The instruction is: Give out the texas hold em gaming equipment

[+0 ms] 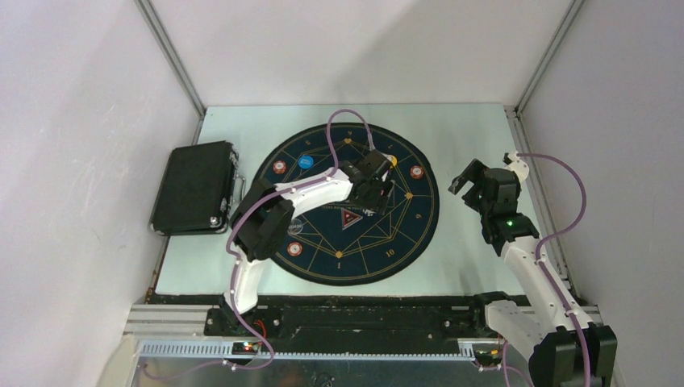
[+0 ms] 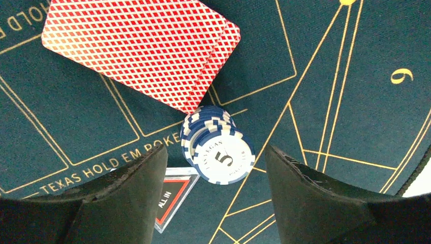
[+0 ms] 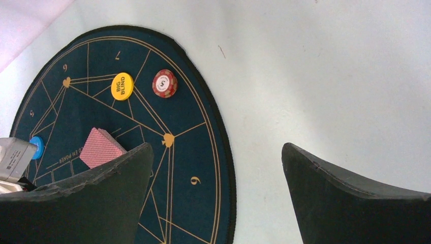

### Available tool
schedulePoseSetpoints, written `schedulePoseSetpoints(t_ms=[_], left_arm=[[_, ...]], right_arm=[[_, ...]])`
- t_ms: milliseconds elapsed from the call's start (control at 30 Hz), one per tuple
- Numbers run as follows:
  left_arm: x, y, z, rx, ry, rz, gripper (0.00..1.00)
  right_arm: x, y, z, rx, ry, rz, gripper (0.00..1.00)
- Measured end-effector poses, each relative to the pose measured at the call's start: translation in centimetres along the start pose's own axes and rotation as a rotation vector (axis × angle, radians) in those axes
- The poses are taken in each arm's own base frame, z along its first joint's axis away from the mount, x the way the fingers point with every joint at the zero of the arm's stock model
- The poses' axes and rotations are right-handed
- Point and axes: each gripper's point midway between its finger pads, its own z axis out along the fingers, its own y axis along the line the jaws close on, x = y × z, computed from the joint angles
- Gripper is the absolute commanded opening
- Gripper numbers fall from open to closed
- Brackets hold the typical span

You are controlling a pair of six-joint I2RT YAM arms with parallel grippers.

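Black case (image 1: 196, 187) lying flat, just left of dark round mat (image 1: 379, 242); both on pale table (image 1: 468, 137).

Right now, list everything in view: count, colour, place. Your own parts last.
round mat with gold lines: one, dark teal, centre of pale table.
diamond-backed playing cards: at least two, red-white, face down on mat.
stack of striped poker chips: one, blue-white, at the cards' corner.
triangular "ALL IN" token: one, red-black, mat middle.
red-white chips: three, near mat's rim.
yellow "BIG BLIND" disc: one, beside the right red-white chip.
blue disc: one, mat's far left.
black rectangular case: one, left of mat.
left fingers: two, black, open around the stack.
right fingers: two, black, open, above table beside mat.
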Motion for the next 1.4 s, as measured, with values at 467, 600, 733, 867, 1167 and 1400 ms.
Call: schedulePoseSetpoints(t_ms=[467,600,733,867,1167,1400], left_arm=[[0.47,0.13,0.77,-0.008,0.022,0.009,0.64],[0.64,0.21,0.93,-0.011,0.028,0.009,0.58],[0.66,0.31,0.93,-0.012,0.030,0.007,0.54],[0.71,0.34,0.92,-0.013,0.033,0.008,0.50],[0.69,0.35,0.92,-0.014,0.032,0.007,0.36],[0.64,0.40,0.87,-0.016,0.030,0.007,0.29]], right_arm=[[0.01,-0.08,0.02,0.002,0.000,0.001,1.00],[0.01,-0.08,0.02,0.002,0.000,0.001,1.00],[0.02,-0.08,0.03,0.001,0.002,0.002,1.00],[0.12,-0.03,0.07,-0.002,0.007,0.001,1.00],[0.39,0.10,0.27,-0.009,0.019,0.001,0.99],[0.57,0.12,0.41,-0.010,0.028,0.000,1.00]])
